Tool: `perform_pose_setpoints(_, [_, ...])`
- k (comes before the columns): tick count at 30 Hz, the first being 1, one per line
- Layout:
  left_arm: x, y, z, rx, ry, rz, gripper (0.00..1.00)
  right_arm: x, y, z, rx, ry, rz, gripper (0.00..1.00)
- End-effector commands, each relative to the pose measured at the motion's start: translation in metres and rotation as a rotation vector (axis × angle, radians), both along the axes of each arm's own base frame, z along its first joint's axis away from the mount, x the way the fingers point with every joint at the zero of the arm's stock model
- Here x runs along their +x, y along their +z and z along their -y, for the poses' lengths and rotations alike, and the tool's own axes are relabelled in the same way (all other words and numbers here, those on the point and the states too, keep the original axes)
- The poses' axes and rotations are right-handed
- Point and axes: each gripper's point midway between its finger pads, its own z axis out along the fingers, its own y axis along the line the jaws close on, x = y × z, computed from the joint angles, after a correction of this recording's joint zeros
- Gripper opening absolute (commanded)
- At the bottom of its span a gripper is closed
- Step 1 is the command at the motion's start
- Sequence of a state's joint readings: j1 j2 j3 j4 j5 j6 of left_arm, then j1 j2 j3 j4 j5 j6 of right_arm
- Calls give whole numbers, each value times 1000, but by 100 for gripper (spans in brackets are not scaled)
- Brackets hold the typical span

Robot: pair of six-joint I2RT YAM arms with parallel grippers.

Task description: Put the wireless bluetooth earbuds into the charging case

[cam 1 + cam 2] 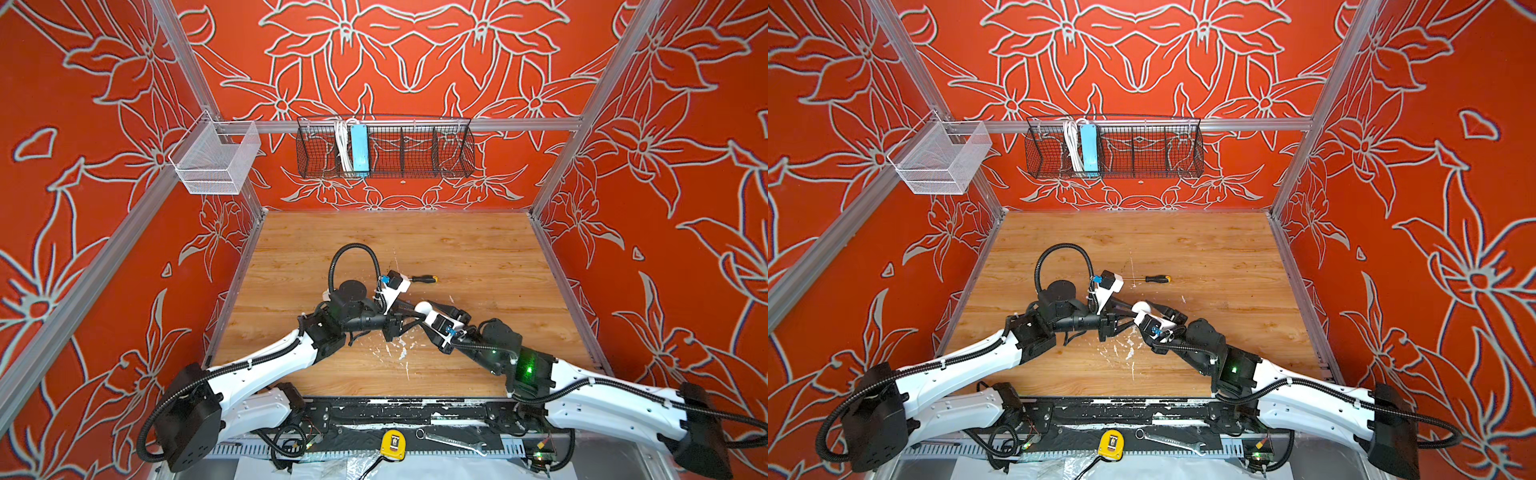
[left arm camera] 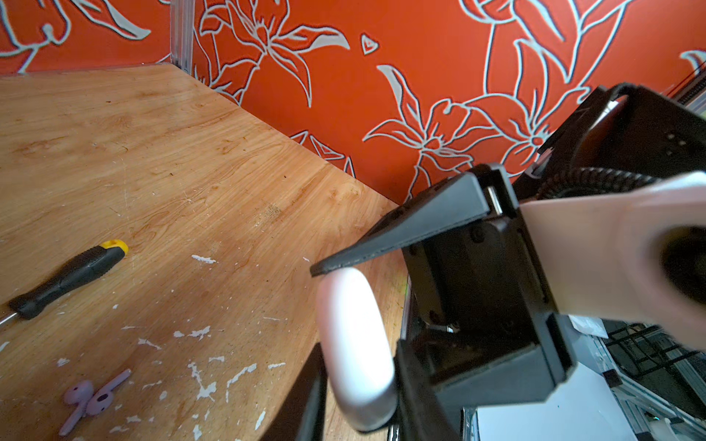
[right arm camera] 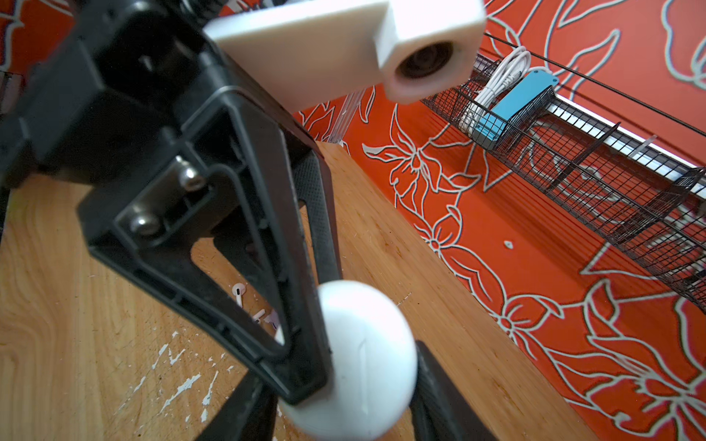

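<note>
Left jaws and right jaws both pinched the case [image 1: 424, 308], earbuds [image 2: 91, 398] on surface [image 2: 191, 172] below it; 2 opposing pulls could've twisted it loose.

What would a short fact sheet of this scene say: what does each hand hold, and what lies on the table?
Left hand: closed on the white rounded plastic charging case
Right hand: gripping the same case from the opposite side
Case lid: looks closed
Lilac stemmed plastic earbuds: a pair lying loose on the wooden table
White stemmed earbud: also on the table
Black-and-yellow screwdriver: lying on the table, untouched
</note>
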State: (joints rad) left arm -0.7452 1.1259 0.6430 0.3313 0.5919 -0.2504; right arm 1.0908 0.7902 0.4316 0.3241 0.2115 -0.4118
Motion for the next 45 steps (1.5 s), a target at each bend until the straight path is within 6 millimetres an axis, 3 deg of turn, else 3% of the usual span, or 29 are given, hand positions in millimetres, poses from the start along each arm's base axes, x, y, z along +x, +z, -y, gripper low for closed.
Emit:
perform_pose_setpoints(1, [-11, -14, 5, 35, -66, -49, 25, -1, 32, -1, 103, 6, 53, 9])
perform_pose_setpoints(7, [-10, -14, 3, 41, -56, -39, 11, -1, 34, -1, 113, 2, 54, 14])
perform_pose_setpoints(9, [-9, -16, 3, 43, -46, -35, 1, -1, 34, 1, 119, -5, 45, 26])
perform_pose_setpoints(12, [-3, -19, 0, 46, -8, -15, 0, -1, 33, 3, 126, -11, 22, 50])
perform_pose_setpoints(14, [3, -23, -6, 59, 41, 13, 0, -5, 31, 2, 123, 15, 12, 61])
perform_pose_setpoints(19, [23, -30, -36, 93, 247, 181, 0, -10, 28, 3, 126, 37, 9, 86])
perform_pose_setpoints(20, [24, -34, -44, 94, 278, 238, 0, -9, 29, 4, 127, 29, 6, 97])
perform_pose_setpoints(21, [22, -26, -53, 62, 311, 314, 0, -9, 29, 5, 128, 27, 4, 98])
perform_pose_setpoints(25, [17, -27, -75, 51, 380, 482, 0, -11, 30, 7, 160, 30, 1, 98])
perform_pose_setpoints(30, [4, -30, -67, 77, 279, 560, 0, -9, 23, -1, 164, 40, -53, 98])
perform_pose_setpoints(33, [-2, -32, -63, 61, 235, 589, 0, -18, 11, -20, 81, 133, -89, 97])
perform_pose_setpoints(39, [-20, -27, -58, 5, 148, 639, 0, -16, -14, -38, -54, 175, -127, 79])
perform_pose_setpoints(45, [-24, -29, -55, 9, 114, 651, 0, -20, -10, -38, -33, 196, -106, 67])
